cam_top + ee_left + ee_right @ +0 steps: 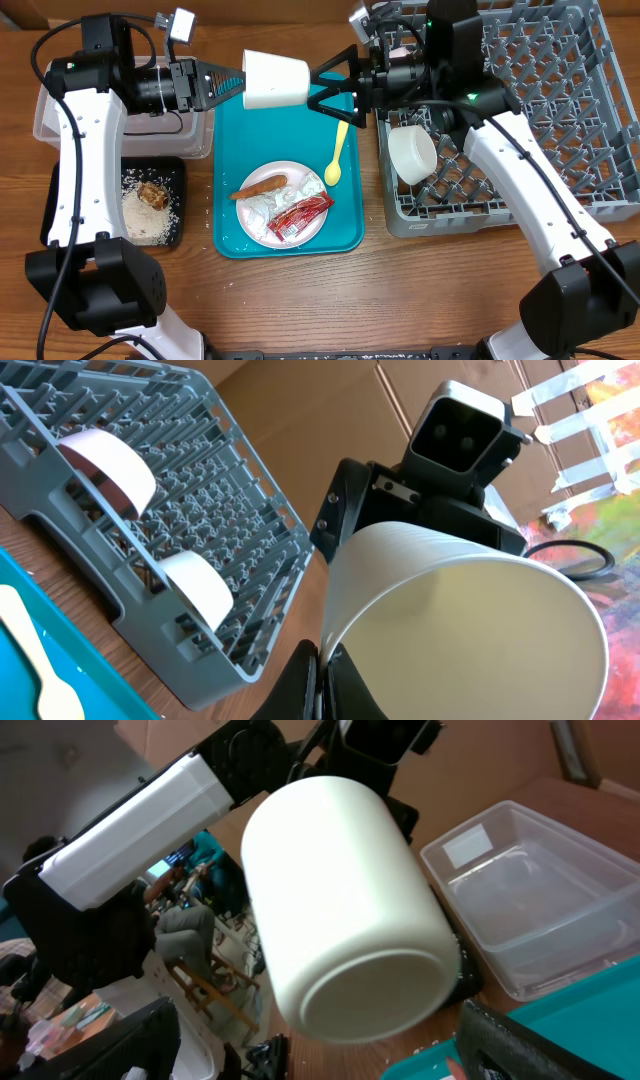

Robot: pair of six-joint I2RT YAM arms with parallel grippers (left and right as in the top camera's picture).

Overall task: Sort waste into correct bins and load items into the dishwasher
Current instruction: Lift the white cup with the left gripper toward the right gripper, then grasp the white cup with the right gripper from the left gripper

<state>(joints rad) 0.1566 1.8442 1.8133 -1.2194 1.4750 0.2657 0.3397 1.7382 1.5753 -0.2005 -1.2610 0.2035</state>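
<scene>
Reaching in from opposite sides, both arms are held level above the teal tray [232, 150], wrists facing each other. The white cup [275, 80] is pinched at its rim by the left gripper [236, 85] (jaws clamped on the wall). It is held in the air on its side, long axis running between the arms, mouth toward the left gripper, base toward the right gripper [325, 88], whose fingers are spread wide beside that base.

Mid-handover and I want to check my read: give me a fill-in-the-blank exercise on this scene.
The left gripper holds the white cup by its ____.
The right gripper stands ____ facing the cup's base.
The plate on the teal tray carries ____ pieces of waste.
The dish rack holds ____ white dishes.
Missing: rim; open; three; two.
</scene>
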